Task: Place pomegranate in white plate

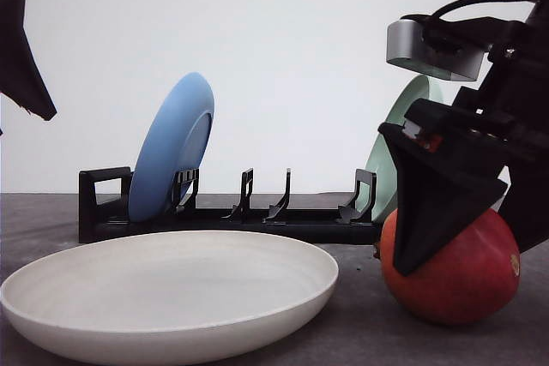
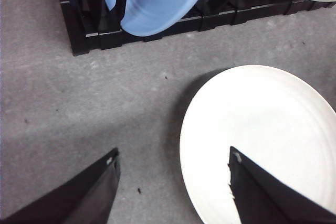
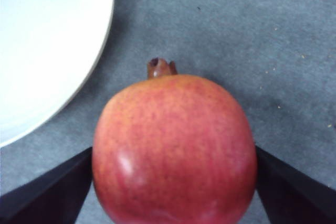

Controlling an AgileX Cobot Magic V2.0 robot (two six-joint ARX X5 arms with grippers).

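Observation:
The pomegranate, red with an orange blush, rests on the grey table at the right, its crown pointing away from the wrist camera. My right gripper reaches down over it, and its black fingers press against both sides of the pomegranate. The white plate lies flat at the front left, a short gap from the fruit, with nothing in it. My left gripper hangs open above the table at the white plate's left edge, holding nothing; in the front view a black part of it sits high at the far left.
A black dish rack runs across the table behind the plate. A blue plate stands on edge in its left slot and a pale green plate in its right slot, just behind the right arm. Bare grey table lies between the white plate and the fruit.

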